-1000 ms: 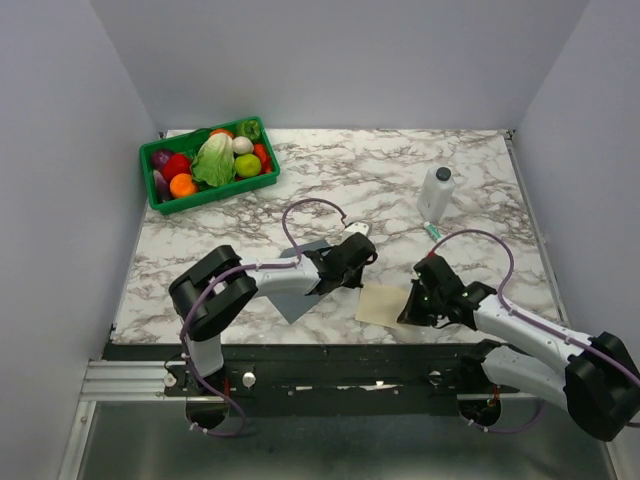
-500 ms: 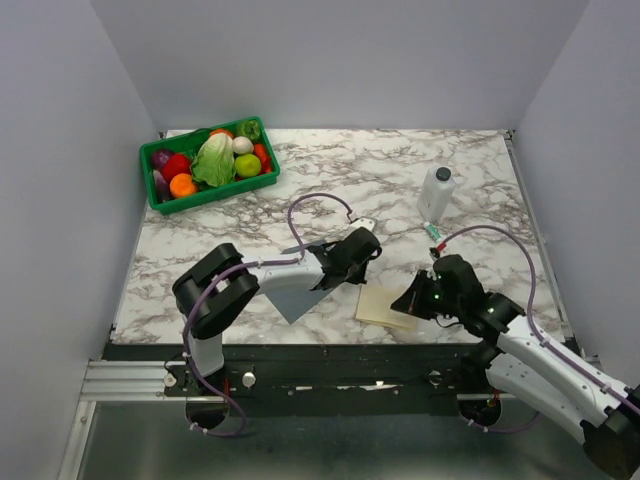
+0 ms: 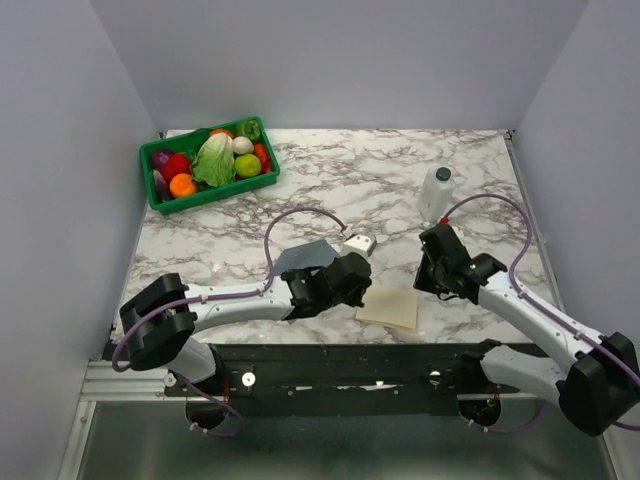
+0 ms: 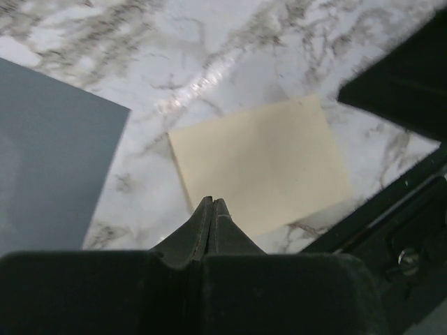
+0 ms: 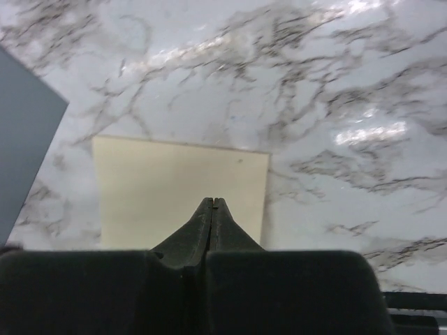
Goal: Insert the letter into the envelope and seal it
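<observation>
Letter (image 4: 262, 164) flat near envelope (image 4: 49, 153), apart (left tool (image 4: 211, 203), right tool (image 5: 211, 202) closed, empty).

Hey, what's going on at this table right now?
Two robot arms are working on getting a letter into an envelope. The cream letter lies flat on the marble table, not yet inside the grey envelope, which lies apart to its left. The left gripper and right gripper both point at the letter, jaws shut, gripping nothing.
</observation>
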Controlling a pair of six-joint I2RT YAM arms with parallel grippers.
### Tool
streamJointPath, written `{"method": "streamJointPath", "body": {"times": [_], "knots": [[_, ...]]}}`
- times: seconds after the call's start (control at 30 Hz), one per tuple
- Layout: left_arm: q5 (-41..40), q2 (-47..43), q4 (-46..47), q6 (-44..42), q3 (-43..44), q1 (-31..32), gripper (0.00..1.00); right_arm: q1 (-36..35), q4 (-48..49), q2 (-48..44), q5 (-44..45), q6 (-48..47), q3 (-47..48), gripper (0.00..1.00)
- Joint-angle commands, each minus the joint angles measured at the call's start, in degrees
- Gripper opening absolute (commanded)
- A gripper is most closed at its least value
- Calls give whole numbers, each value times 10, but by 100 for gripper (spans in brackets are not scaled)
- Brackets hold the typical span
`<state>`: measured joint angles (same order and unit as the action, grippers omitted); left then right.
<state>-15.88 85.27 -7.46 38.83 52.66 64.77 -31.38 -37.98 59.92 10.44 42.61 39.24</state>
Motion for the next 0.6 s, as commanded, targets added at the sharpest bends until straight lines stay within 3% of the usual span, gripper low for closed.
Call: {"method": "streamJointPath", "body": {"times": [0.0, 0.27, 0.57], "knots": [[-9, -11, 30, 36, -33, 51, 0, 67, 19, 35, -13, -59, 11, 3], [-13, 24, 49, 72, -52, 121, 0, 98, 65, 116, -45, -89, 24, 1], [1, 67, 54, 89, -51, 134, 0, 99, 107, 179, -44, -90, 34, 1]]}}
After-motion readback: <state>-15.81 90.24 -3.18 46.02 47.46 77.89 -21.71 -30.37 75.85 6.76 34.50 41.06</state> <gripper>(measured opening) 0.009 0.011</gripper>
